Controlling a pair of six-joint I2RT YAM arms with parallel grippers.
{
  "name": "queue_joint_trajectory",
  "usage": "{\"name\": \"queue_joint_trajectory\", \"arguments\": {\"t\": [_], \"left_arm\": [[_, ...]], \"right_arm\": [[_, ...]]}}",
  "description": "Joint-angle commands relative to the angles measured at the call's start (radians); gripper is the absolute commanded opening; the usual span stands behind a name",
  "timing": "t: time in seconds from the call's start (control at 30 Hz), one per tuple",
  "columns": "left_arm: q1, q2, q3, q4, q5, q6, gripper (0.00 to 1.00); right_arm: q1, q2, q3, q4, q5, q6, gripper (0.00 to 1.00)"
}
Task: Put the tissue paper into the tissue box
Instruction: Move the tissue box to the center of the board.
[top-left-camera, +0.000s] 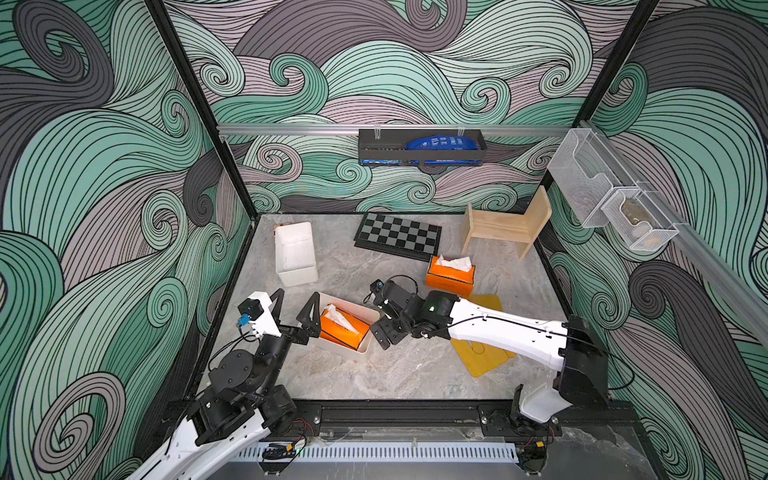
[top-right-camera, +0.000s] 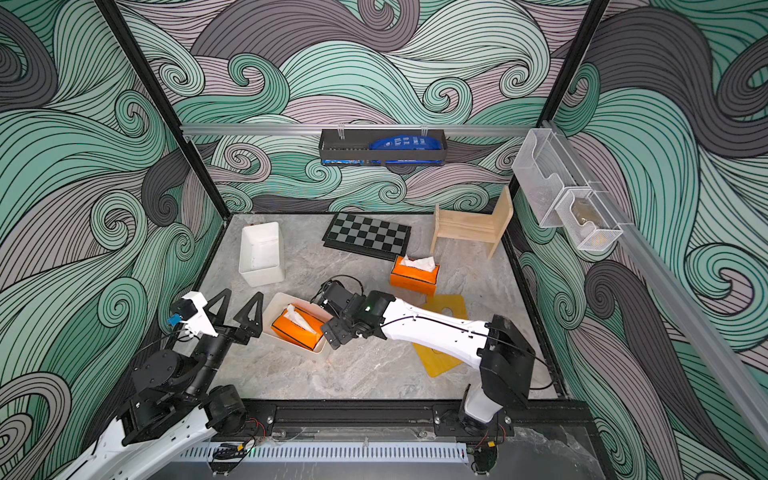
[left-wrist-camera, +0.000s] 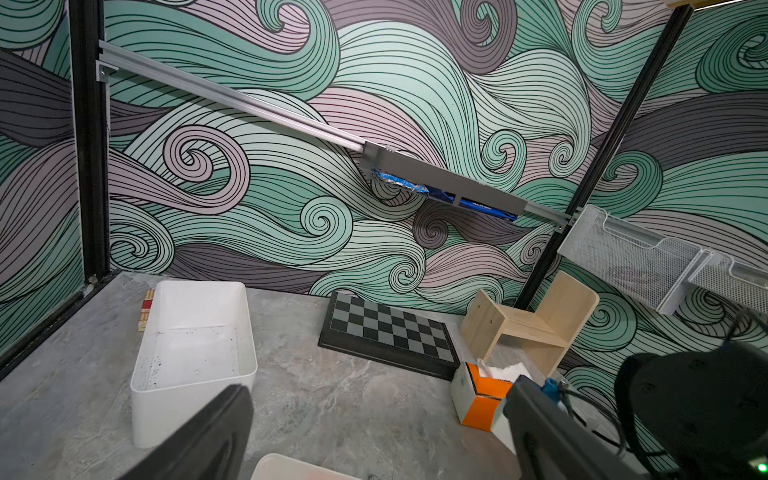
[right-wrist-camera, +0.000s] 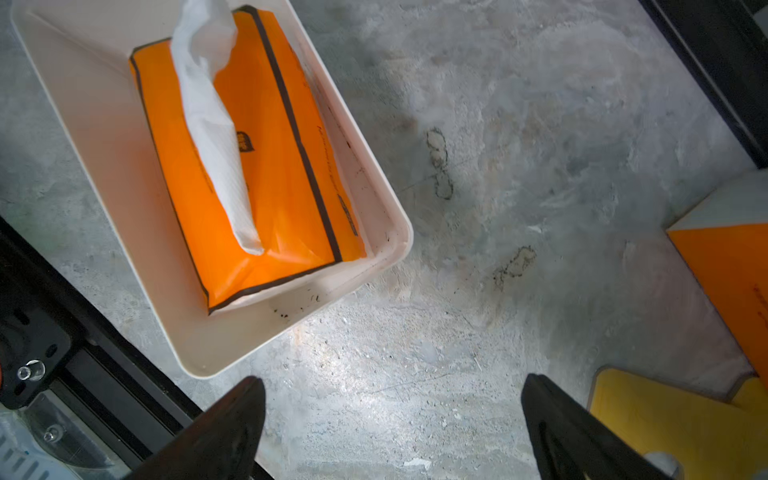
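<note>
An orange tissue paper pack (top-left-camera: 343, 328) (top-right-camera: 297, 328) (right-wrist-camera: 249, 166), with a white sheet sticking out, lies inside the near white tissue box (top-left-camera: 353, 347) (right-wrist-camera: 386, 208). A second orange tissue paper pack (top-left-camera: 451, 276) (top-right-camera: 413, 276) (left-wrist-camera: 482, 399) stands on the table by the chessboard. An empty white tissue box (top-left-camera: 295, 253) (left-wrist-camera: 187, 415) sits at the back left. My left gripper (top-left-camera: 293, 307) (left-wrist-camera: 378, 386) is open, just left of the near box. My right gripper (top-left-camera: 384, 334) (right-wrist-camera: 395, 380) is open, pointing down over bare table at that box's right side.
A chessboard (top-left-camera: 399, 237) and a small wooden chair (top-left-camera: 505, 224) stand at the back. A yellow board (top-left-camera: 482, 357) lies under the right arm. A black shelf (top-left-camera: 419, 147) and wire baskets (top-left-camera: 602, 195) hang on the walls.
</note>
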Motion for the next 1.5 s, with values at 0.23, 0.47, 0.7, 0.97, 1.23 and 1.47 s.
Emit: {"name": "queue_joint_trajectory", "arguments": {"t": [0.23, 0.47, 0.7, 0.97, 1.23, 1.47], "left_arm": [[0.01, 0.003, 0.003, -0.011, -0.017, -0.009, 0.99], [0.01, 0.002, 0.003, -0.013, -0.019, -0.007, 0.99], [0.01, 0.002, 0.003, -0.013, -0.018, -0.009, 0.99], [0.011, -0.001, 0.003, -0.014, -0.017, -0.01, 0.99], [0.011, -0.005, 0.002, -0.014, -0.017, -0.01, 0.99], [0.012, -0.005, 0.002, -0.013, -0.016, -0.008, 0.99]], "right_arm": [[-0.011, -0.125, -0.111, 0.227, 0.072, 0.38, 1.0], [-0.011, -0.051, -0.099, 0.226, 0.045, 0.589, 0.92], [-0.012, 0.046, -0.087, 0.226, 0.027, 0.654, 0.83], [-0.022, 0.198, -0.013, 0.224, -0.024, 0.618, 0.57], [-0.078, 0.229, -0.019, 0.223, -0.03, 0.611, 0.42], [-0.141, 0.208, -0.034, 0.223, -0.01, 0.589, 0.27]]}}
